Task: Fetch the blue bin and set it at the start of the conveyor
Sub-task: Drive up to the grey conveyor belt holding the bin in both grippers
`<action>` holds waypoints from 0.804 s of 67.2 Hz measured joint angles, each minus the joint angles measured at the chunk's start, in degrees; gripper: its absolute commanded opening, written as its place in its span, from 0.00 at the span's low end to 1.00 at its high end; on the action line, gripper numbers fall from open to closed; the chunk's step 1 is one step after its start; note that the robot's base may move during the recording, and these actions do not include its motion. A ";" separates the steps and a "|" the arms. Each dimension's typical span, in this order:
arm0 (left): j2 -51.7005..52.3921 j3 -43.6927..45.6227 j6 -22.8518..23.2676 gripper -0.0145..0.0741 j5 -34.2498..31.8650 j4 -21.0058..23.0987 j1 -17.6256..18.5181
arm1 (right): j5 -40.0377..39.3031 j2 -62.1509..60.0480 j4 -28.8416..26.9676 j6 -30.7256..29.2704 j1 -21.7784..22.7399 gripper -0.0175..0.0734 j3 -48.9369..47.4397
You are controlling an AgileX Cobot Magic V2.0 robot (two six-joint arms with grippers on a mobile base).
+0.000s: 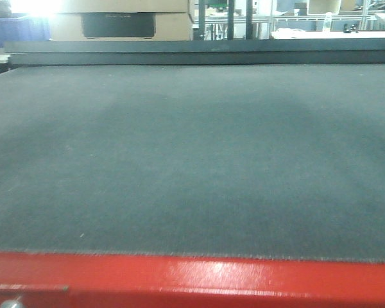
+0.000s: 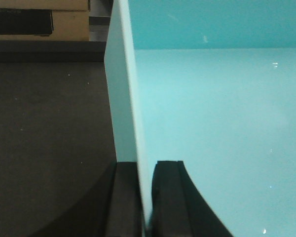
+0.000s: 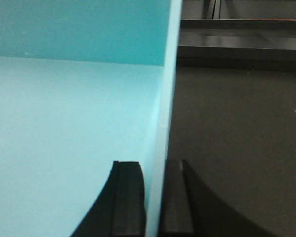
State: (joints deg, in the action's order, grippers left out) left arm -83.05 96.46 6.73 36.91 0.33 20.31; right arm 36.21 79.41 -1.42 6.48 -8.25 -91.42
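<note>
The bin [image 2: 212, 123] is held by both side walls: the left gripper [image 2: 146, 170] has its fingers [image 2: 168, 197] clamped on one, and the right gripper [image 3: 154, 170] is clamped on the other. The dark belt [image 1: 192, 160] lies outside each wall, and its red frame [image 1: 192, 279] spans the bottom of the front view.

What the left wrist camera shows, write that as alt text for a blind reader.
The left gripper is shut on the side wall of a blue bin, one finger inside and one outside. The bin's pale interior fills the right; dark conveyor belt lies to the left.
</note>
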 measured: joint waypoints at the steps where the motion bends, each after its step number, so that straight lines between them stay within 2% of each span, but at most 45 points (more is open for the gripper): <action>1: 0.00 0.00 0.00 0.04 0.00 0.00 0.00 | 0.00 0.00 0.00 0.00 0.00 0.03 0.00; 54: 0.00 0.00 0.00 0.04 0.00 0.00 0.00 | -0.10 0.00 0.00 -0.09 0.00 0.03 0.00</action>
State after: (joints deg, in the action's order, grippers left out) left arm -83.05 96.46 6.73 36.91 0.33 20.31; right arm 36.11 79.41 -1.42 6.38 -8.25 -91.42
